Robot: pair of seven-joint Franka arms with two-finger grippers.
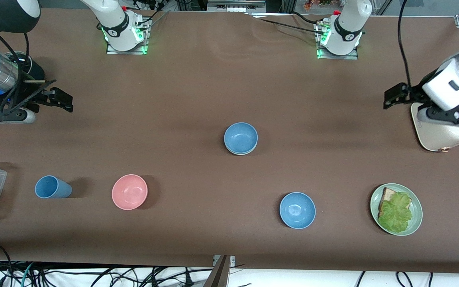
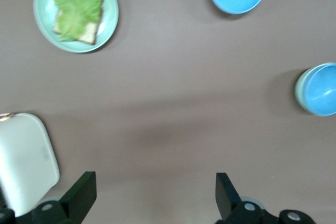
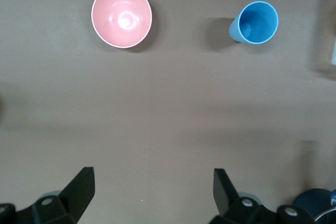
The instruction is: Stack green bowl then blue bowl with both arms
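I see the brown table (image 1: 197, 91) running out of frame at both ends. Both arms are high: the left gripper (image 2: 155, 195) over bare table beside a cream appliance (image 1: 438, 129), the right gripper (image 3: 152, 192) over the other end, fingers spread wide, holding nothing. At mid-table the blue bowl (image 1: 240, 137) sits nested in the green bowl (image 2: 300, 90), only a pale rim showing. A brighter blue bowl (image 1: 297, 210) lies nearer the camera.

No text, label, brand or number is readable on any object; small marks on the arm bases are illegible.
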